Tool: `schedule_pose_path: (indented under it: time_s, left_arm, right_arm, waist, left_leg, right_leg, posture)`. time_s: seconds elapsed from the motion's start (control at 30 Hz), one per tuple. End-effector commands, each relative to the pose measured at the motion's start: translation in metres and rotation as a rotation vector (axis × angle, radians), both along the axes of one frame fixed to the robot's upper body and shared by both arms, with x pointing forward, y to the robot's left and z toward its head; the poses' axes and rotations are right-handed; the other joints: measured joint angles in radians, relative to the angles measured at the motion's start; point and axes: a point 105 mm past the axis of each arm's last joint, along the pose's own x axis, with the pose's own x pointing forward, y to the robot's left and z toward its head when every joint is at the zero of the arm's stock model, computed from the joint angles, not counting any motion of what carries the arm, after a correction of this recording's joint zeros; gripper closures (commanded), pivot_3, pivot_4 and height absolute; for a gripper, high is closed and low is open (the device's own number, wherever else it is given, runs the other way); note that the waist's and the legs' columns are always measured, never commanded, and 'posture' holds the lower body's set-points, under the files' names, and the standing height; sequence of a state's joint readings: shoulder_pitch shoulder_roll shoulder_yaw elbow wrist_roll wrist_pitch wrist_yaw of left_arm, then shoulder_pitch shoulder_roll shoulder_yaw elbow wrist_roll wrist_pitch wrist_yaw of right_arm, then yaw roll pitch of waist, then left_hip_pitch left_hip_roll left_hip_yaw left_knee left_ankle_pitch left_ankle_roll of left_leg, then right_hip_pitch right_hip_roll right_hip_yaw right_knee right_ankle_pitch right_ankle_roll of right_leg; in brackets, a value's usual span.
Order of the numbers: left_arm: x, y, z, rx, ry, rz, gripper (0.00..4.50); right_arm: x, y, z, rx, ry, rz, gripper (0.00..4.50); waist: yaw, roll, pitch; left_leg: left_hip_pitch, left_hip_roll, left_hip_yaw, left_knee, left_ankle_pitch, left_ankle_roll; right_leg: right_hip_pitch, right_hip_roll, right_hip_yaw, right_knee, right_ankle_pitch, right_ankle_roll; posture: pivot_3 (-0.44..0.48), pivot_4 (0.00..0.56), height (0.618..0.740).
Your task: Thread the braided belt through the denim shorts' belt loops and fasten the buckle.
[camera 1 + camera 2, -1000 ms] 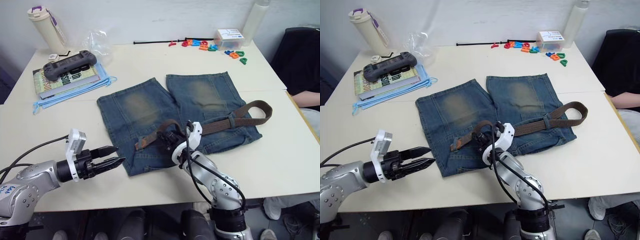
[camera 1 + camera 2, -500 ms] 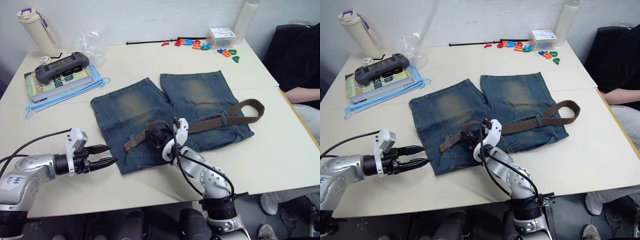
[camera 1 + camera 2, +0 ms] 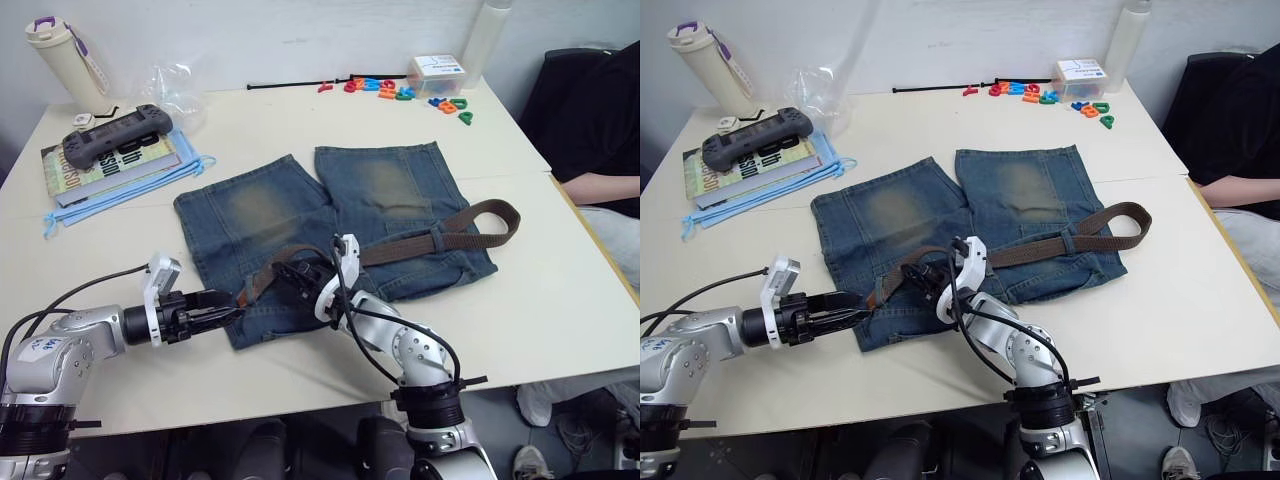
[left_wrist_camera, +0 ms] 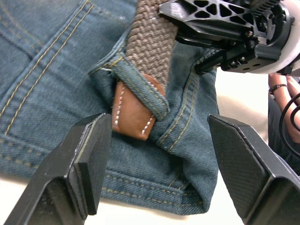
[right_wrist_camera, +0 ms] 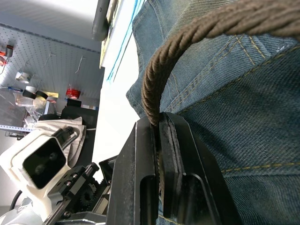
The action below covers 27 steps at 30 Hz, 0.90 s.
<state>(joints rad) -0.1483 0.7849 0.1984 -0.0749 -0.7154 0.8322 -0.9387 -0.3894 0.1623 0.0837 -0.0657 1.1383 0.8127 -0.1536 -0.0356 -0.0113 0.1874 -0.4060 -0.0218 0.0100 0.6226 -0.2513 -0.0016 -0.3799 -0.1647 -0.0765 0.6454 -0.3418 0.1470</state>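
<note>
Tan belt tip (image 4: 133, 119) now between spread left hand (image 4: 159, 164) fingers; right hand (image 5: 157, 159) still clenches braided belt (image 3: 400, 245).

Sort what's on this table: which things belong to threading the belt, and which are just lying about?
In use:
- dark-brown braided belt with tan leather tip
- faded blue denim shorts
- blue denim belt loop

Lying about:
- grey handheld game console
- stacked books
- cream lidded bottle
- coloured plastic letters
</note>
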Motion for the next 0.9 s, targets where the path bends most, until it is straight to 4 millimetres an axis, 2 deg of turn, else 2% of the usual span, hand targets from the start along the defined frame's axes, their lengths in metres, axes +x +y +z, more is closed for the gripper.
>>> schedule_pose_path:
  time_s: [0.03,0.13,0.33,0.63,0.67,0.7,0.9]
  left_arm:
    - [-0.002,-0.001,0.005,-0.054,0.019,0.003,0.90]
    - [-0.003,-0.001,0.001,-0.065,0.044,0.013,0.90]
    - [0.002,-0.010,0.009,-0.153,0.061,0.031,0.90]
    - [-0.001,-0.011,0.005,-0.177,0.088,0.039,0.90]
    - [-0.001,-0.012,0.006,-0.184,0.088,0.042,1.42]
    - [-0.001,-0.012,0.007,-0.193,0.087,0.045,1.61]
    - [0.002,-0.010,0.010,-0.215,0.084,0.067,4.31]
  right_arm:
    - [-0.005,0.009,0.014,0.043,-0.038,0.031,4.50]
    - [-0.006,0.008,0.015,0.042,-0.042,0.030,4.50]
    - [-0.006,0.007,0.016,0.038,-0.053,0.033,4.50]
    - [-0.007,0.006,0.016,0.032,-0.056,0.031,4.50]
    - [-0.007,0.006,0.016,0.031,-0.057,0.031,4.50]
    - [-0.008,0.006,0.016,0.031,-0.057,0.031,4.50]
    - [-0.008,0.007,0.016,0.028,-0.056,0.036,4.50]
  waist:
    - [0.002,0.000,0.000]
    - [0.003,0.000,0.000]
    - [0.005,0.000,0.000]
    - [0.004,0.000,0.000]
    - [0.004,0.000,0.000]
    - [0.005,0.000,0.000]
    - [0.004,0.000,0.000]
  left_leg:
    - [0.000,0.000,0.000,0.000,0.000,0.000]
    - [0.000,0.000,0.000,0.001,-0.001,0.000]
    - [0.000,0.000,0.000,0.003,-0.002,0.000]
    - [-0.001,0.000,0.001,0.005,-0.003,0.000]
    - [-0.001,0.000,0.001,0.005,-0.003,0.000]
    - [-0.001,0.000,0.001,0.005,-0.003,0.000]
    - [-0.001,0.001,0.001,0.005,-0.003,0.000]
  right_leg:
    - [0.000,0.000,0.000,0.000,0.000,0.000]
    - [0.000,0.000,0.000,0.000,0.000,0.000]
    - [0.000,0.000,0.001,0.000,0.000,0.000]
    - [0.000,0.000,0.001,0.001,0.000,0.000]
    - [0.000,0.000,0.001,0.001,0.000,0.000]
    - [0.000,0.000,0.001,0.000,0.000,0.000]
    - [0.000,0.000,0.001,0.000,0.000,0.000]
  posture:
    - [0.000,0.150,0.691]
    - [0.000,0.150,0.691]
    - [0.000,0.150,0.691]
    - [0.000,0.150,0.691]
    - [0.000,0.150,0.691]
    - [0.000,0.150,0.691]
    - [0.000,0.150,0.691]
